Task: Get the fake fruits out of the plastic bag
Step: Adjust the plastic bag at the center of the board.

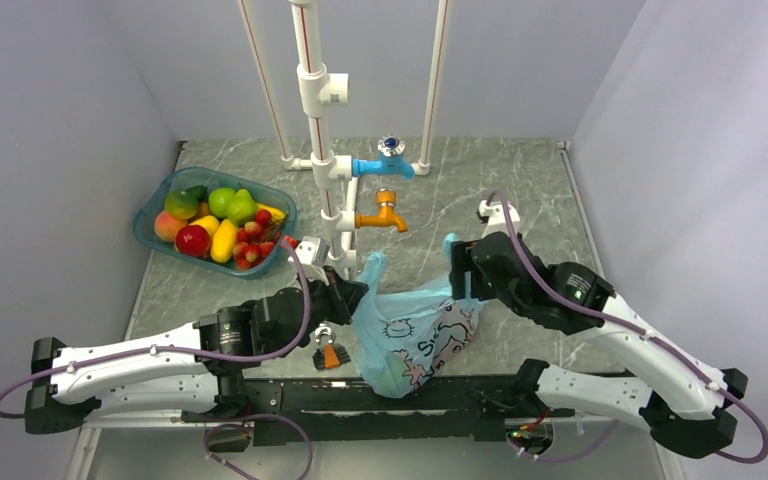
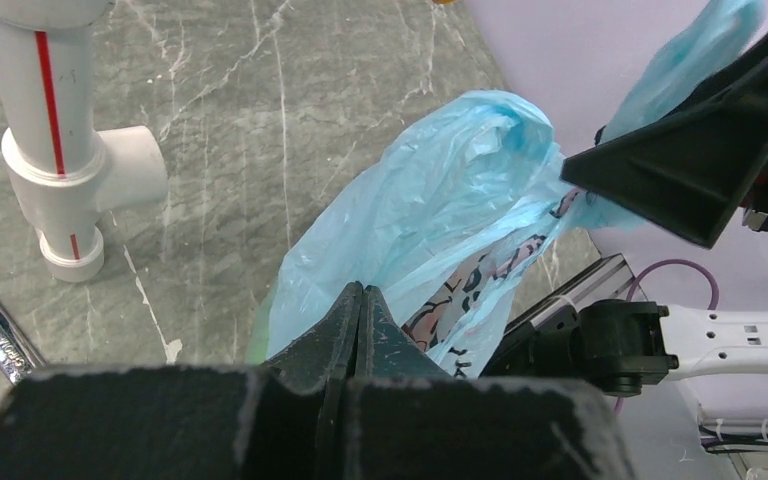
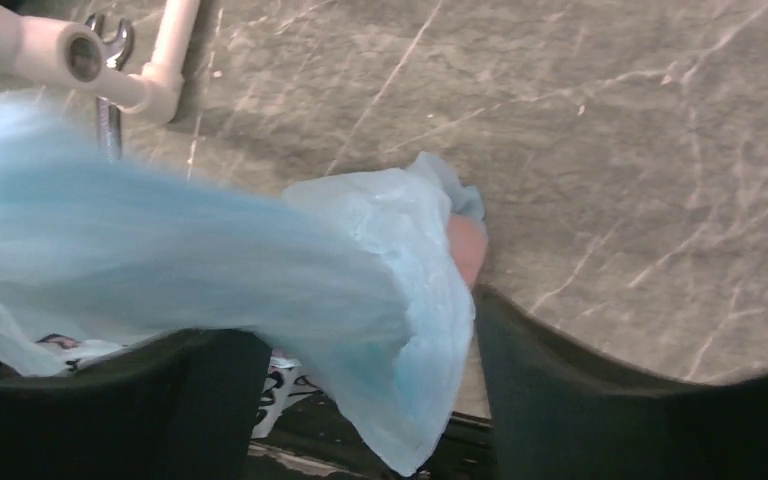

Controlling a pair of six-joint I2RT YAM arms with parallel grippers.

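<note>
1. Crumpled light-blue plastic bag point(image 1: 415, 335), lower centre of the overhead view, on grey marble table point(image 1: 520, 200).
2. Pinched shut on its left edge: left gripper point(image 2: 360, 300).
3. Spread wide astride bag film, clamping nothing: right gripper point(image 3: 365, 320).
4. Upper left: teal fruit basket point(image 1: 146, 215).

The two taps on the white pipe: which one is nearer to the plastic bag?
The orange tap; the blue tap, with the round handle, is mounted further up the pipe, farther from the plastic bag.

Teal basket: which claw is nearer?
Left. The left claw sits right of the teal basket, pinching the plastic bag; the right claw is farther right, across the bag.
</note>
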